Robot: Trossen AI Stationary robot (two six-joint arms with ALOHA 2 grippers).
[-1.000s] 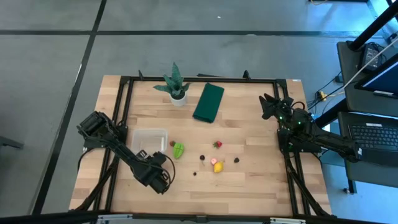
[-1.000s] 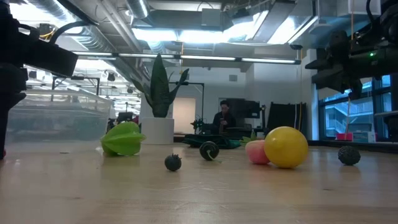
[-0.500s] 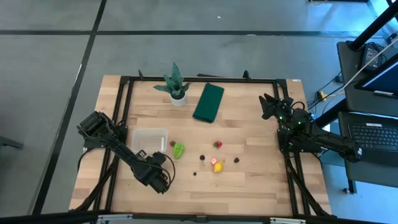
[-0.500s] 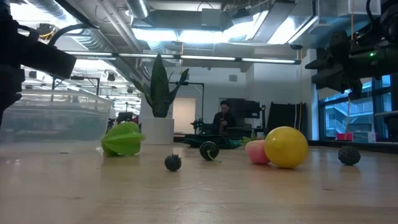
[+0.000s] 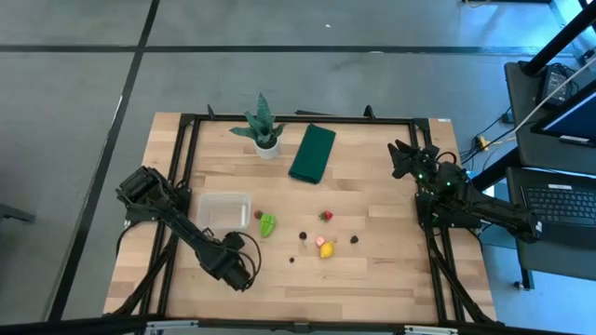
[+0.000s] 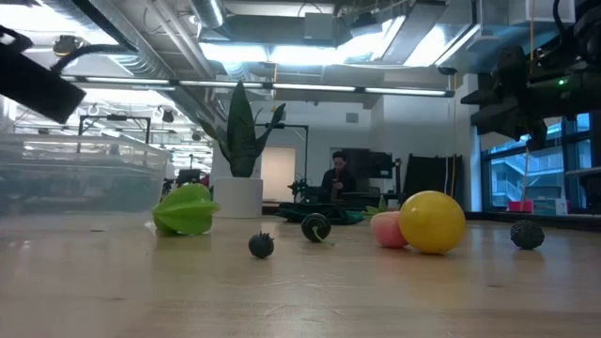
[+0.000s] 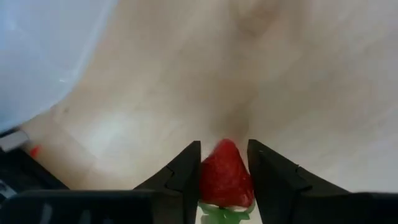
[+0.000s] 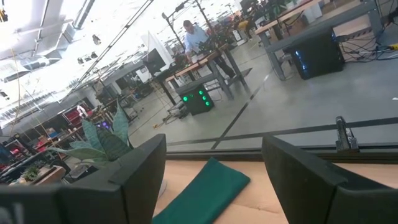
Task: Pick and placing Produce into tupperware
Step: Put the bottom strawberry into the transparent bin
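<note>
My left gripper (image 5: 240,268) is above the table's near left part, just near of the clear tupperware (image 5: 223,210), and is shut on a red strawberry (image 7: 225,180). The tupperware's corner shows in the left wrist view (image 7: 43,50). On the wood rest a light green piece (image 5: 267,224), a red berry (image 5: 326,216), a yellow piece (image 5: 327,249) with a pink piece (image 5: 320,241) beside it, and dark berries (image 5: 355,239) (image 5: 304,235) (image 5: 291,260). My right gripper (image 5: 402,158) is open and empty, raised over the table's right edge. My left gripper pinches the strawberry by its two sides (image 7: 211,177) between its two fingers (image 7: 186,174). The fingers come from above, pointing down. The berry is lifted clear of the table, its green cap (image 7: 217,211) toward the wrist and its tip pointing down.
A potted green plant (image 5: 263,128) and a folded dark green cloth (image 5: 311,153) stand at the far side. In the low view the green piece (image 6: 186,208), the yellow piece (image 6: 432,222) and dark berries (image 6: 261,246) lie mid-table. A person shows in the room behind.
My left gripper has moved a little toward the near side, low over the table top, still shut on the strawberry; in the low view its arm has moved toward the picture's left side.
</note>
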